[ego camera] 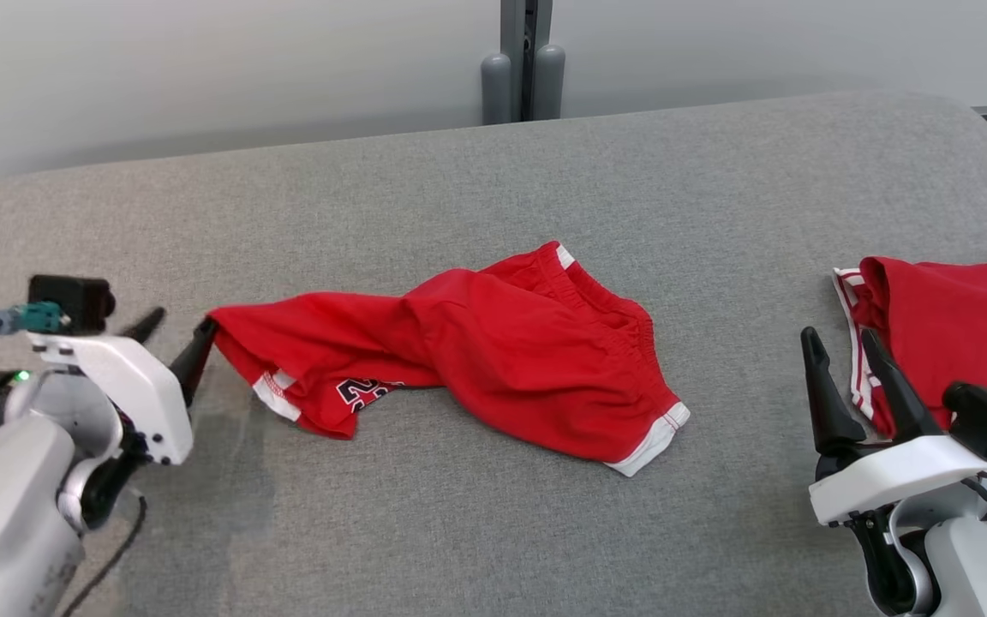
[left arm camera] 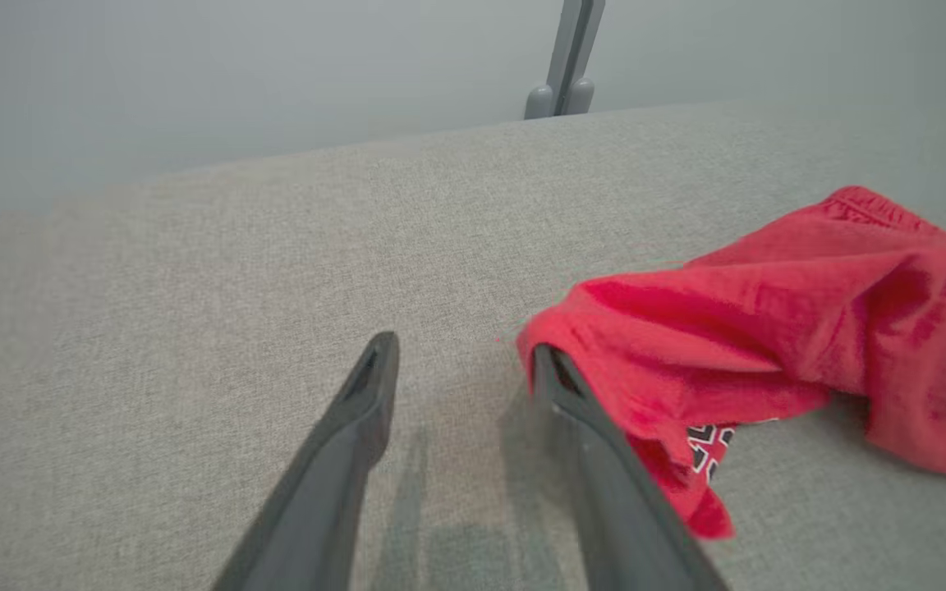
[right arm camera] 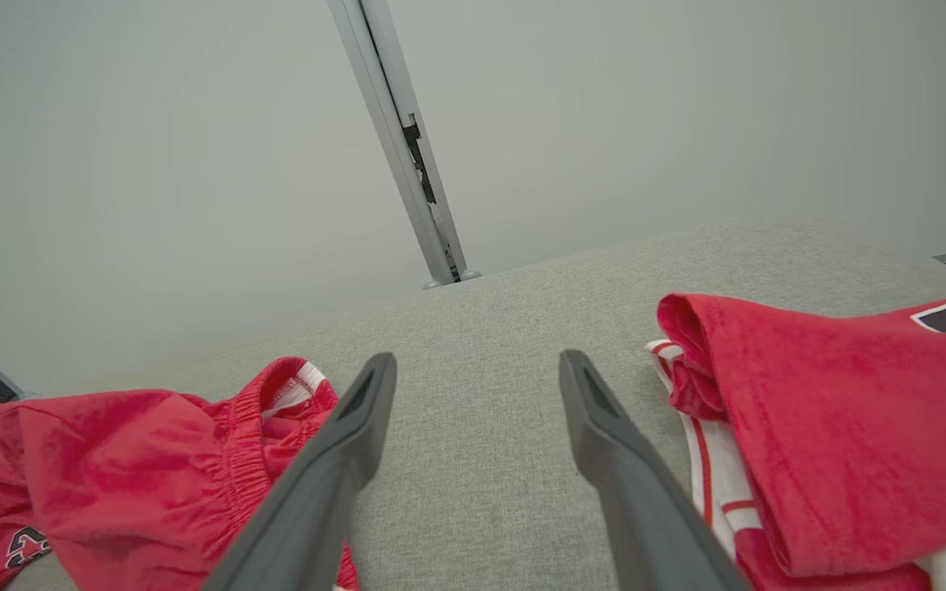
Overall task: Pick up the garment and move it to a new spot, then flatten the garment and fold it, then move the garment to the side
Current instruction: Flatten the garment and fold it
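The garment, a pair of red shorts point(ego camera: 493, 343) with white trim and a dark number print, lies rumpled and partly twisted in the middle of the grey padded surface. My left gripper point(ego camera: 181, 324) sits at the shorts' left end with its jaws open. In the left wrist view the left gripper point(left arm camera: 463, 353) has nothing between its fingers, and the red cloth point(left arm camera: 769, 328) drapes against the tip of one finger point(left arm camera: 571, 410). My right gripper point(ego camera: 840, 338) stands open and empty at the right. The right wrist view shows the right gripper point(right arm camera: 478, 365) over bare surface, right of the shorts point(right arm camera: 136, 460).
A second red garment point(ego camera: 956, 326) with white striped trim lies folded at the right edge, close beside my right gripper; it also appears in the right wrist view point(right arm camera: 834, 427). A grey post point(ego camera: 523, 60) stands behind the surface point(ego camera: 459, 531), against a pale wall.
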Tool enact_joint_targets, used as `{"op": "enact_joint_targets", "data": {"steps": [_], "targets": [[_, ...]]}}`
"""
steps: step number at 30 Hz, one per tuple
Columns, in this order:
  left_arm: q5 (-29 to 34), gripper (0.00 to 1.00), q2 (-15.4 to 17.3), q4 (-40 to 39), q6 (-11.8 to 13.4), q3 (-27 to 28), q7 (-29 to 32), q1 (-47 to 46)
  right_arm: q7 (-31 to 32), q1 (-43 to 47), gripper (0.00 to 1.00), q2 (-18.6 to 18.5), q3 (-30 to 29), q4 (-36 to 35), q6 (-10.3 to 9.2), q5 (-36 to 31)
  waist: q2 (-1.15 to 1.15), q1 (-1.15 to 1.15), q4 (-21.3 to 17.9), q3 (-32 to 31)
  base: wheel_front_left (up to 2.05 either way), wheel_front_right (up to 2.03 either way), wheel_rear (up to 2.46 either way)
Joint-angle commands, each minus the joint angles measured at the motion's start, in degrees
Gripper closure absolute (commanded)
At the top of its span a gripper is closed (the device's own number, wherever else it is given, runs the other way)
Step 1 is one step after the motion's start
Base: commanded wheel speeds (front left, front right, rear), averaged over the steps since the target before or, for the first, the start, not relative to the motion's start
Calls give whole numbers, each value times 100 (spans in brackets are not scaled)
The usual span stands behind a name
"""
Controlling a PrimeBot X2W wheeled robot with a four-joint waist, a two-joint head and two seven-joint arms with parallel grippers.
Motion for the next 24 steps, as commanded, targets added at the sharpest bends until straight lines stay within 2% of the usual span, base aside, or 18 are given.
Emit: {"op": "enact_joint_targets", "data": {"steps": [1, 5, 12, 21, 24], "targets": [[-7, 0, 60, 29, -13, 36, -51, -133, 0, -25, 0, -43, -23, 21, 1, 6, 0, 0, -14, -22, 0, 0, 0], [108, 0, 191, -9, -1, 90, -285, -158, -44, 58, 0, -48, -41, 68, 1, 23, 0, 0, -26, -103, 0, 0, 0], [138, 0, 372, -921, 476, 218, -748, 465, -89, 158, 0, -3, -70, 94, 1, 35, 0, 0, 1, -244, 0, 0, 0], [-180, 0, -97, -2253, 1119, 138, -1074, 1746, -37, 230, 0, -41, -90, 16, 1, 50, 0, 0, 30, -213, 0, 0, 0], [-210, 0, -341, -2417, 1186, 28, -1206, 1992, -37, 257, 0, -62, -117, -8, 1, 47, 0, 0, 43, -196, 0, 0, 0]]}}
